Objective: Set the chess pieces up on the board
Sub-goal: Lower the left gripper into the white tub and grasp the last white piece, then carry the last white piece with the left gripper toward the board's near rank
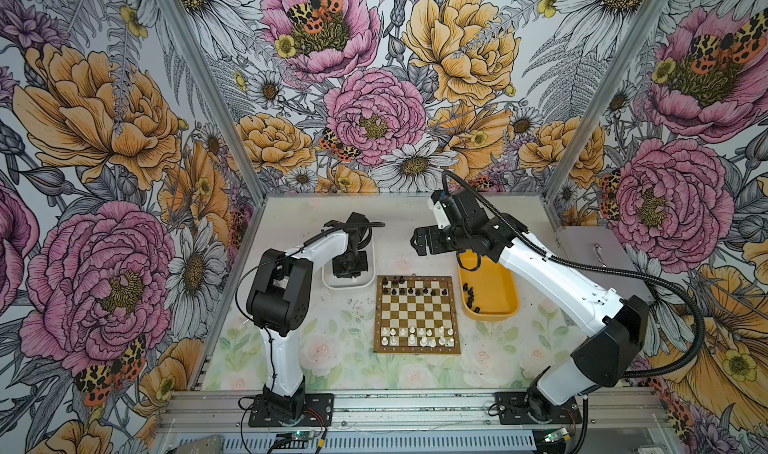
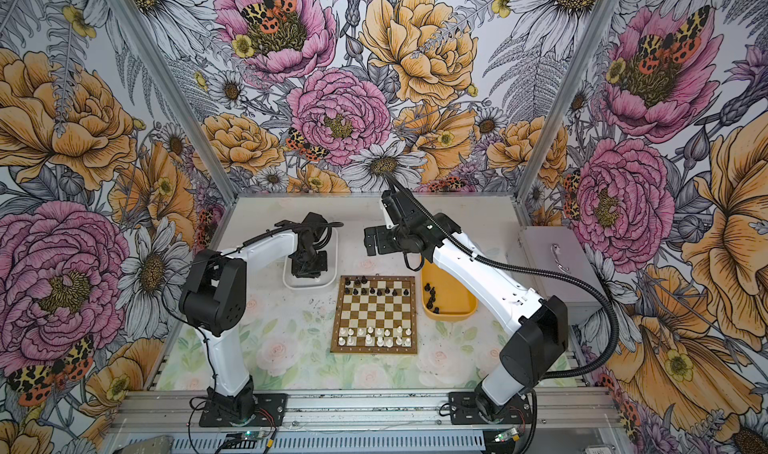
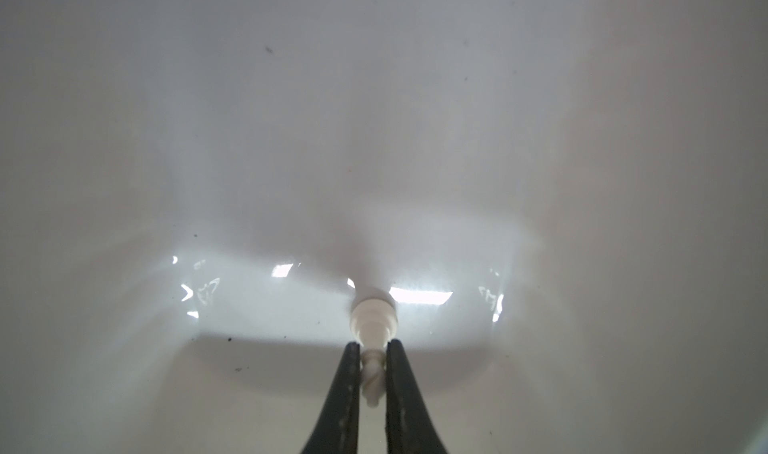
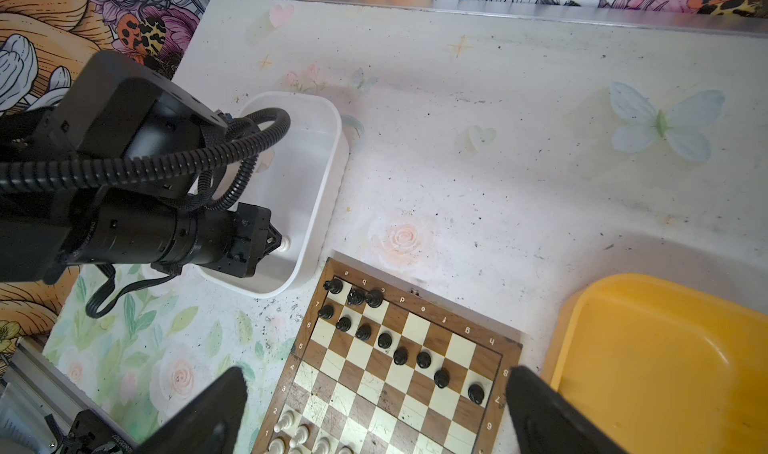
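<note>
1. The pale tabletop printed with faint flowers (image 1: 332,373) carries everything; the small square chessboard of brown and cream checks with a brown wooden border (image 1: 417,312) (image 2: 374,312) (image 4: 395,389) lies near its middle.
2. The yellow rounded-rectangular plastic tray (image 1: 494,294) (image 4: 665,368) sits just beside the board's right edge, toward the far end.
3. The white rounded-rectangular plastic tray (image 1: 347,284) (image 4: 324,173) sits off the board's far left corner, close to it but apart.
4. The right gripper (image 1: 417,243) (image 2: 371,242) hangs in the air beyond the board's far edge, its black fingers spread wide with nothing between them.
5. The left gripper (image 3: 374,346) (image 4: 276,244) reaches down into the white tray, left of the board's far corner, its fingers pressed in on a single piece.
6. The black chess pieces on the board (image 1: 409,289) (image 4: 384,339) stand three in the farthest row at the left corner and eight in the next row.
7. The white chess pieces on the board (image 1: 419,335) stand in its two nearest rows.
8. A few loose black chess pieces (image 1: 469,296) lie in the yellow tray, along the wall nearest the board.
9. The small glossy white chessman (image 3: 372,319) (image 4: 285,244) is pinched by its upper part in the left gripper, its round base down at the white tray's floor; whether it touches cannot be told.
</note>
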You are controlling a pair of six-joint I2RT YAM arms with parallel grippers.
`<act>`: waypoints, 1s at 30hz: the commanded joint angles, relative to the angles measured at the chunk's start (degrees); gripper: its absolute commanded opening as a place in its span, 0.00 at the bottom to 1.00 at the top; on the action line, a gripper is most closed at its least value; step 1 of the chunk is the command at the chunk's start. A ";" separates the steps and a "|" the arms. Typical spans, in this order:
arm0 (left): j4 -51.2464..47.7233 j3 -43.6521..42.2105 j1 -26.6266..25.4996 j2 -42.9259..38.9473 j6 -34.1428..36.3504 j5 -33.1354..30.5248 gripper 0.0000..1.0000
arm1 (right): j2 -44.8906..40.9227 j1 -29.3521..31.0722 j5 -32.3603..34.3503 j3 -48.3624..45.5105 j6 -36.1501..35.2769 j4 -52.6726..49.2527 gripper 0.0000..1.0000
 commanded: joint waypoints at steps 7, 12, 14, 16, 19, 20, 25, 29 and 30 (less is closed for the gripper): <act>0.34 1.25 0.64 -0.88 0.92 0.63 0.09 | -0.87 -0.50 0.89 -0.62 0.40 0.94 1.00; -1.14 2.23 0.57 -2.48 1.05 0.13 0.09 | -1.03 -0.52 0.77 -0.63 0.40 0.96 1.00; -1.87 2.69 0.60 -3.45 1.05 -0.35 0.08 | -1.31 -0.50 0.73 -0.85 0.40 0.96 1.00; -2.70 3.21 0.60 -4.58 0.83 -0.73 0.08 | -1.70 -0.50 0.74 -1.19 0.40 0.96 1.00; -3.93 3.77 0.52 -6.26 0.34 -1.04 0.08 | -2.66 -0.51 0.75 -2.08 0.42 1.12 1.00; -4.24 3.84 0.18 -6.31 0.11 -1.29 0.08 | -3.09 -0.51 0.75 -2.37 0.40 1.17 1.00; -6.23 4.07 -2.29 -11.63 -1.92 -2.68 0.08 | -5.87 -0.51 0.46 -4.54 0.23 1.14 1.00; -8.01 3.93 -5.89 -14.69 -4.72 -4.23 0.08 | -9.10 -0.59 -0.11 -7.11 0.23 1.05 1.00; -8.35 3.77 -7.22 -15.47 -5.59 -4.49 0.08 | -10.20 -0.59 -0.41 -7.94 0.32 1.05 1.00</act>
